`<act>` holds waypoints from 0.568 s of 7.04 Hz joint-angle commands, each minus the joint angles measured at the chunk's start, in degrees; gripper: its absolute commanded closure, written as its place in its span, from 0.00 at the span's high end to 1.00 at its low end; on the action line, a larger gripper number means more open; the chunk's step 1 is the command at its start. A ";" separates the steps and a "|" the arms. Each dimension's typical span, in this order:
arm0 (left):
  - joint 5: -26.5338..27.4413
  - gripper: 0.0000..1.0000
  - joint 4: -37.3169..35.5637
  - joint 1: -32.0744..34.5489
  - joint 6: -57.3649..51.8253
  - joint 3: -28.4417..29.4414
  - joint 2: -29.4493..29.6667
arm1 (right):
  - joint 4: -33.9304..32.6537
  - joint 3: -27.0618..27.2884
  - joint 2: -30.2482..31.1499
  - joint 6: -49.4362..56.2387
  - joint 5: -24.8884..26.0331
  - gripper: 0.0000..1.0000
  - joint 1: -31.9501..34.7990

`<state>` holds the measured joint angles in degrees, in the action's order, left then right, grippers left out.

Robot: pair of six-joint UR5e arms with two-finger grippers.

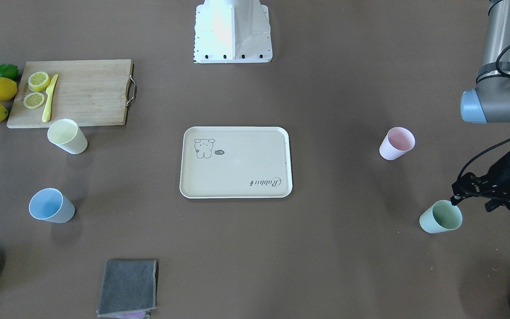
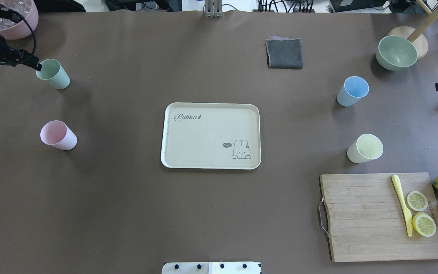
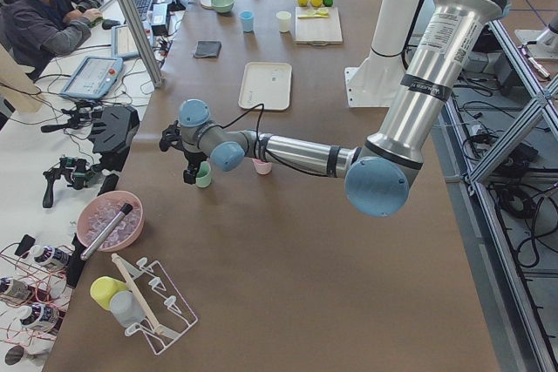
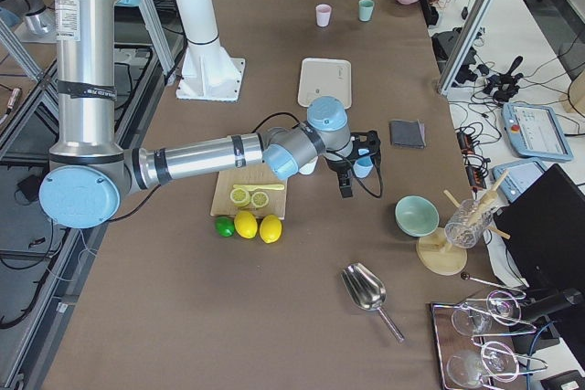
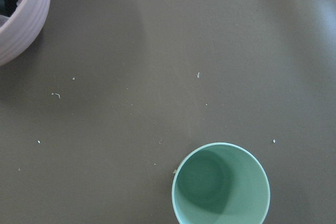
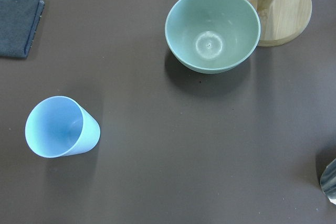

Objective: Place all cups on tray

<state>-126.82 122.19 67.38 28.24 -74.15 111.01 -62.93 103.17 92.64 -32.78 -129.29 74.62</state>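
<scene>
The cream tray [image 2: 173, 133] lies at the table's middle with nothing on it. Four cups stand upright on the table around it. The mint green cup [image 2: 53, 74] and the pink cup [image 2: 58, 135] are on my left. The light blue cup [image 2: 352, 91] and the pale yellow cup [image 2: 364, 148] are on my right. My left gripper [image 1: 471, 203] looks open, with one fingertip [image 1: 455, 199] at the mint cup's [image 1: 441, 217] rim. That cup sits at the bottom of the left wrist view [image 5: 220, 187]. My right gripper [image 4: 350, 175] hovers by the blue cup [image 6: 60, 127]; it is open.
A wooden cutting board [image 2: 367, 217] with lemon slices and a yellow knife lies at the near right, with whole lemons beside it. A folded grey cloth [image 2: 284, 53] and a sage bowl [image 2: 395, 52] lie at the far right. A mauve pot [image 2: 15, 23] stands behind the mint cup.
</scene>
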 commanded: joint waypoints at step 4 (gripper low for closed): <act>5.18 0.47 2.27 -3.48 0.41 4.19 2.02 | 0.00 -0.07 0.09 0.00 0.18 1.00 0.00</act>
<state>-122.46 124.38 64.84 28.60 -70.37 112.65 -62.93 103.11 92.72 -32.72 -129.14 74.62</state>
